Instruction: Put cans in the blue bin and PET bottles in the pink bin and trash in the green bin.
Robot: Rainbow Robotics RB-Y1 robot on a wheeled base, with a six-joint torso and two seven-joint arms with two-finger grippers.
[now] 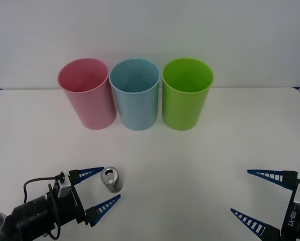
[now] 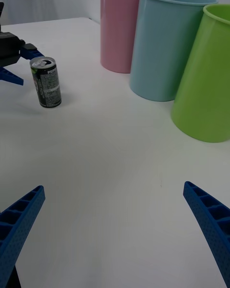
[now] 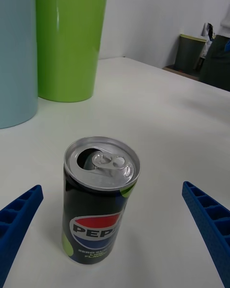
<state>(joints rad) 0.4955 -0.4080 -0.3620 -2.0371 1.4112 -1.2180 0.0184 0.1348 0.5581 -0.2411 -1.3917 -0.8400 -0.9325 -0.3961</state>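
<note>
Left tool, lower left of the front view: blue ribbed fingers spread wide, tips reaching toward the can, one finger passing just beside it at its upper left, the other lower and apart. No contact visible. In the left wrist view the two fingers sit at the bottom corners with the can standing between and beyond them, gap on both sides.

Right tool, lower right of the front view: fingers spread, nothing between them, hovering over bare tabletop, well apart from the can and bins. Its arm is cut off by the frame edge.

Can: upright, long axis vertical, silver top with the tab opening facing up, dark body with a Pepsi logo; smaller print below the logo hard to read. It stands in front of the gap between the pink bin and the blue bin, well clear of both.

Bins: pink, blue, then the green bin, in a row across the upper middle of the front view, upright, mouths open, sides nearly touching. Bin floors are hard to make out; no contents visible.

Surface: plain white tabletop, white wall behind. Upper right of the left wrist view: a dark box with a lime-coloured rim and part of a person, both cut off and blurred.
</note>
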